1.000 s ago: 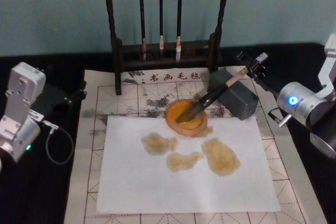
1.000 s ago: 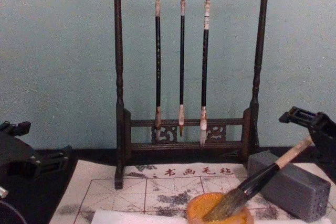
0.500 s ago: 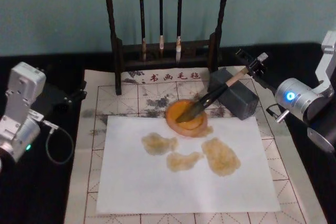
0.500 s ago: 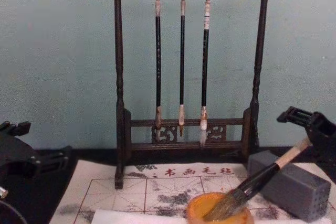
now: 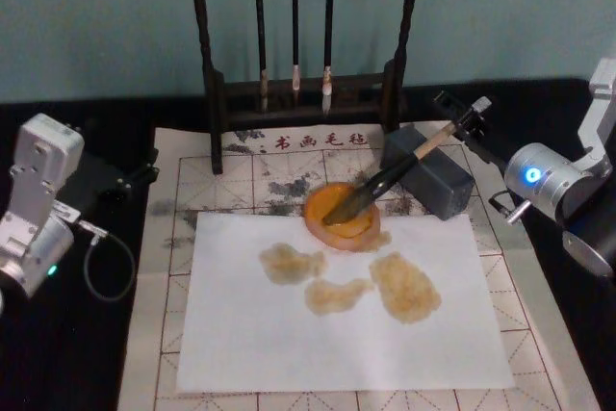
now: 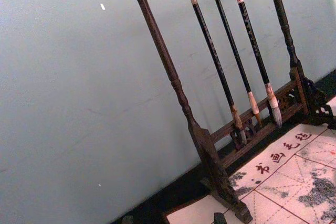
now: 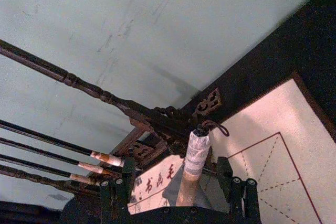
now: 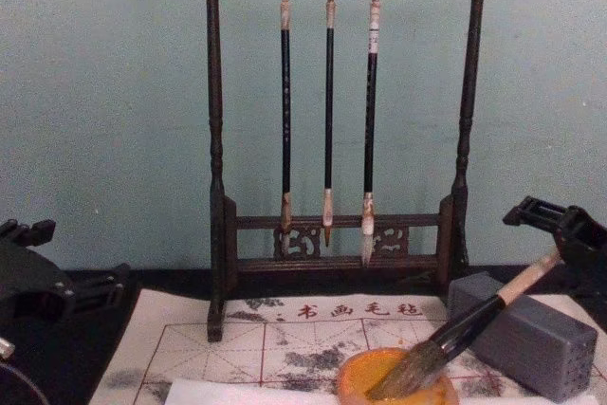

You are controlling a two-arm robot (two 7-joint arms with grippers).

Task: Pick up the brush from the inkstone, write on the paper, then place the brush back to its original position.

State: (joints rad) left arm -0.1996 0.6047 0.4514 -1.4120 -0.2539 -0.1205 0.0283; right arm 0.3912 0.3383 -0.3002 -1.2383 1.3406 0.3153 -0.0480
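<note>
Head view, then: where does the brush (image 5: pixel 385 180) lie?
— Its bristles are in the inkstone (image 5: pixel 318 202), which sits at the 12 o'clock edge of the paper (image 5: pixel 289 334). The handle slants toward 2 o'clock and rests on the grey block (image 5: pixel 445 192). Brownish blots (image 5: pixel 404 286) mark the paper at 6 o'clock from the dish.

And the arms?
— The right gripper (image 5: pixel 464 116) is at the pale end of the handle, at 2 o'clock from the inkstone. The left gripper (image 5: pixel 127 180) is parked off the 9 o'clock side of the mat (image 5: pixel 164 247), well apart from the brush. It is open.

Chest view?
— Seen from the side, the brush rises out of the inkstone toward 2 o'clock and leans on the grey block's top edge. Its pale end reaches the right gripper near the 3 o'clock edge. Behind stands the rack (image 8: pixel 216 139) with three thin brushes (image 8: pixel 328 111) hanging from it.

Left wrist view?
— The rack, the three thin brushes and a corner of the mat.

Right wrist view?
— Here the right gripper is plainly open. Its two fingers (image 7: pixel 116 191) stand on either side of the brush's whitish cap with a gap on each side, so it straddles the handle without touching. A cord loop shows at the cap's tip.
</note>
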